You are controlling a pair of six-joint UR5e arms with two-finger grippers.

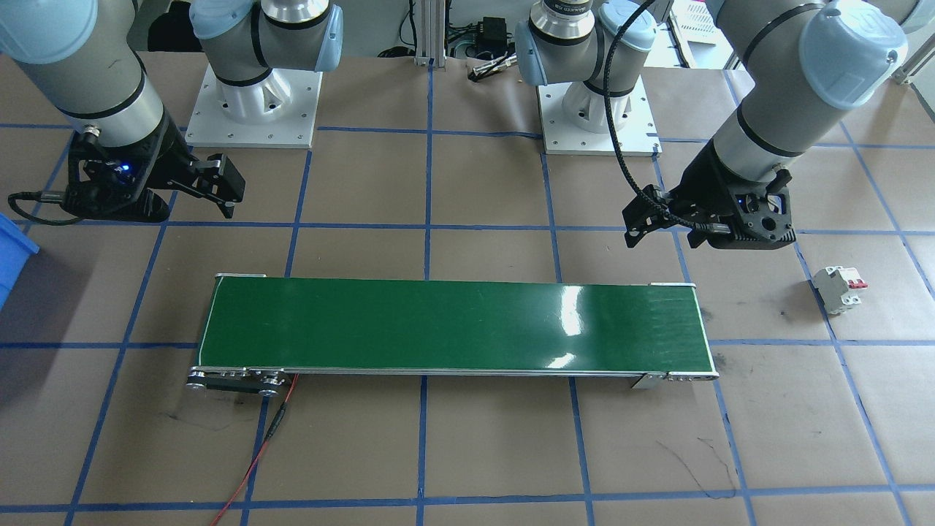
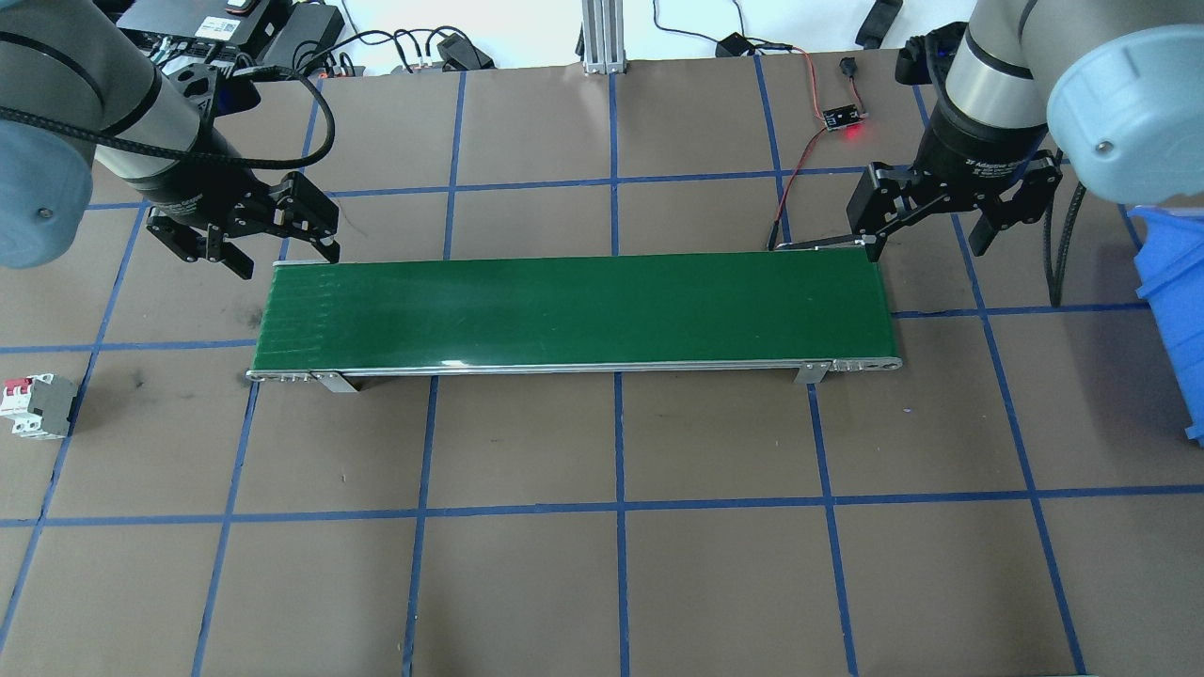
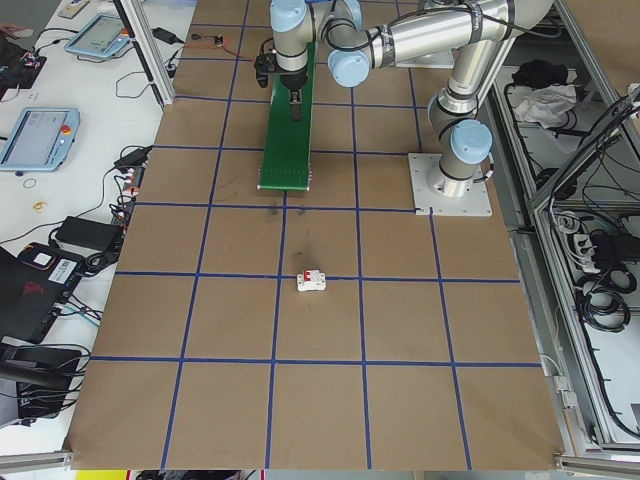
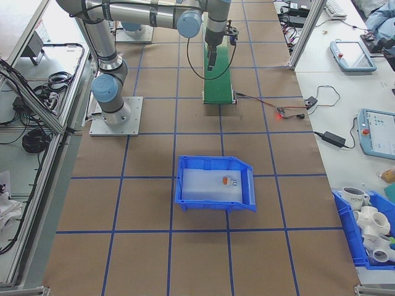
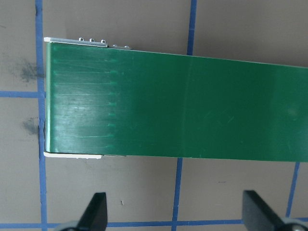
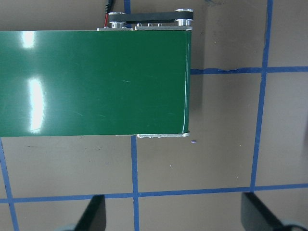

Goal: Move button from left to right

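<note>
The button lies on the table, left of the green conveyor belt [image 2: 574, 310]. A small orange-and-pale object [image 4: 228, 180] lies in the blue bin [image 4: 185, 200]; it is too small to tell what it is. My left gripper [image 2: 282, 246] hangs open and empty just behind the belt's left end [image 5: 77, 96]. My right gripper [image 2: 926, 246] hangs open and empty behind the belt's right end [image 6: 159, 82]. In each wrist view nothing lies between the fingers [image 5: 96, 211] [image 6: 96, 214].
The white button with red levers [image 2: 38, 406] lies on the brown paper far left of the belt. The blue bin [image 2: 1171, 310] stands at the right edge. A red wire [image 1: 256, 453] leads from the belt's motor end to a small board [image 2: 842, 118].
</note>
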